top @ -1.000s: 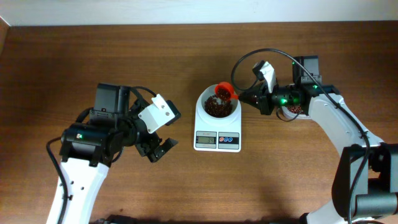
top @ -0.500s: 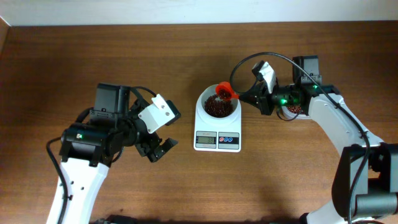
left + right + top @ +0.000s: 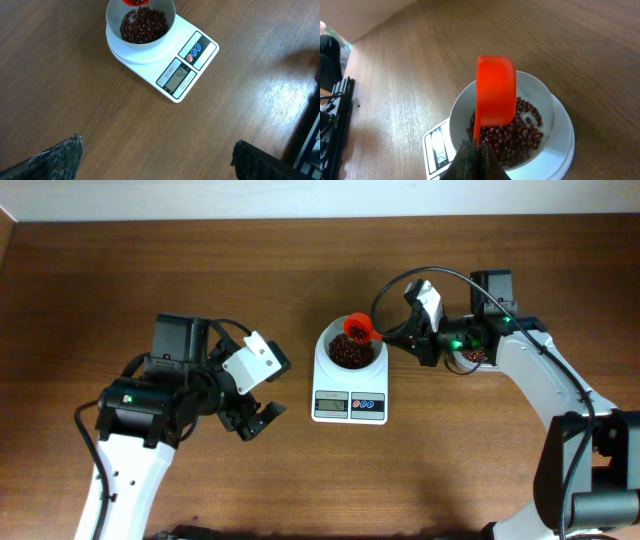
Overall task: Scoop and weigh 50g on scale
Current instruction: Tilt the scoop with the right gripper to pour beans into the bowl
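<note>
Overhead: right claw clamped on orange plastic scoop above small white digital scale.
Best tipped gently, trickling dark red beans slowly.

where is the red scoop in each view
overhead: red scoop at centre, over the white bowl's upper right rim
left wrist: red scoop cut off at the top edge, above the bowl
right wrist: red scoop centre, tilted over the bowl
shared landmark: the bowl of beans on the scale
</note>
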Available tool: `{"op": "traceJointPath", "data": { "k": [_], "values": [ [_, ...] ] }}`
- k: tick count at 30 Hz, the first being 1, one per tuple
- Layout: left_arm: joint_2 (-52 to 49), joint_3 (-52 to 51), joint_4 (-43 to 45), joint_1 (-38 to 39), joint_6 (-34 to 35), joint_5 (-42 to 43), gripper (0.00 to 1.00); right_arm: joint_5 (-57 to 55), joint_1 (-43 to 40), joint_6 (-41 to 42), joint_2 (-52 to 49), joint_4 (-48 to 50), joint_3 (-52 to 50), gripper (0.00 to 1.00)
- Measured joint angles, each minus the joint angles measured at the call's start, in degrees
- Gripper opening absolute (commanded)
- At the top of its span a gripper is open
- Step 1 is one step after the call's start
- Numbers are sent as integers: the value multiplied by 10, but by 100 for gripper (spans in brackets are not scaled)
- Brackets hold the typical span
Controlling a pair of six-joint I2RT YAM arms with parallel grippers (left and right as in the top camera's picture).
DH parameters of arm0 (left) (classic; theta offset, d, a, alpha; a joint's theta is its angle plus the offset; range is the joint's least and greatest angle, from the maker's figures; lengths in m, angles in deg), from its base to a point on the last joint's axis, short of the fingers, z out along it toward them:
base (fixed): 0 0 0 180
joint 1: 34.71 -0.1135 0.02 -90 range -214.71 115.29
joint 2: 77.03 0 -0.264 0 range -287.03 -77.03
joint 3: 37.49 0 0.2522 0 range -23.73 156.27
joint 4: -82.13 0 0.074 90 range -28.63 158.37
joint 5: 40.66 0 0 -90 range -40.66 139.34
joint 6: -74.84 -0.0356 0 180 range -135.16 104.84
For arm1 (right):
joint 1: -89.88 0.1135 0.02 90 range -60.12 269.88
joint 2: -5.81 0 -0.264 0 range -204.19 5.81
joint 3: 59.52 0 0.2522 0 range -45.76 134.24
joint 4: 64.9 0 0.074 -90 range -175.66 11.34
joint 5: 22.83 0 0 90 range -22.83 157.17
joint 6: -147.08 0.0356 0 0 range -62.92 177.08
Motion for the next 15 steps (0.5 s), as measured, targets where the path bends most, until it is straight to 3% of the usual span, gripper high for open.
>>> {"op": "traceJointPath", "data": {
  "k": [15],
  "values": [
    [0,0,0,0,0,0,99,33,0,-21,0,-12,0,4]
  ]
}}
